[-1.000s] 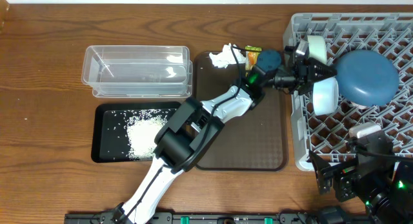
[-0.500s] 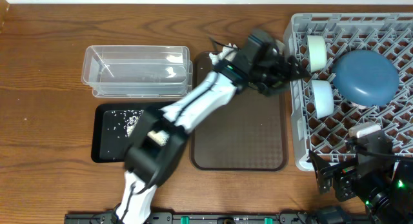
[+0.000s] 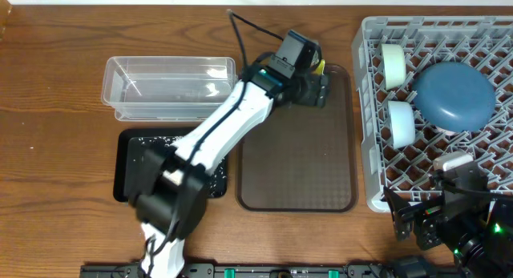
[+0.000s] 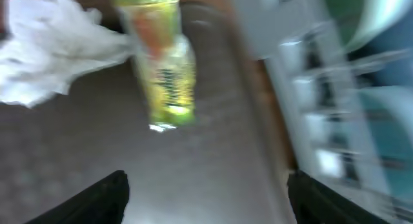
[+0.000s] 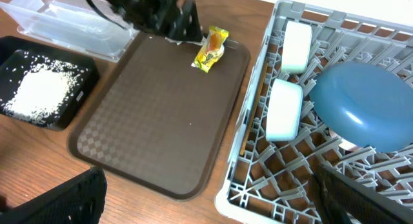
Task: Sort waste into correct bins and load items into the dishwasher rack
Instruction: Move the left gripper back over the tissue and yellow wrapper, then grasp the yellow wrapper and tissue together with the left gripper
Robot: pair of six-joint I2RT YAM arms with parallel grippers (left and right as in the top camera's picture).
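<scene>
1. Overhead: the left gripper [image 3: 314, 90] has withdrawn from the dishwasher rack [image 3: 365, 110] to the brown tray's [image 3: 296, 166] far edge, beside the snack wrapper [image 3: 320, 67].
2. Left wrist: its fingers are spread and empty. The wrapper and the crumpled tissue [image 4: 45, 50] lie on the tray.
3. Right wrist: the right gripper [image 5: 208, 185] is released and unmoved.

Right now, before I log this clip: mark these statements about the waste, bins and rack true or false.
1. The snack wrapper lies on the brown serving tray. True.
2. The dark-blue bowl sits in the clear tub. False: it is in the dishwasher rack.
3. Rice is piled in the black tray. True.
4. The left gripper is shut on the tissue. False: its fingers are apart and empty, and the tissue lies on the serving tray ahead of them.
</scene>
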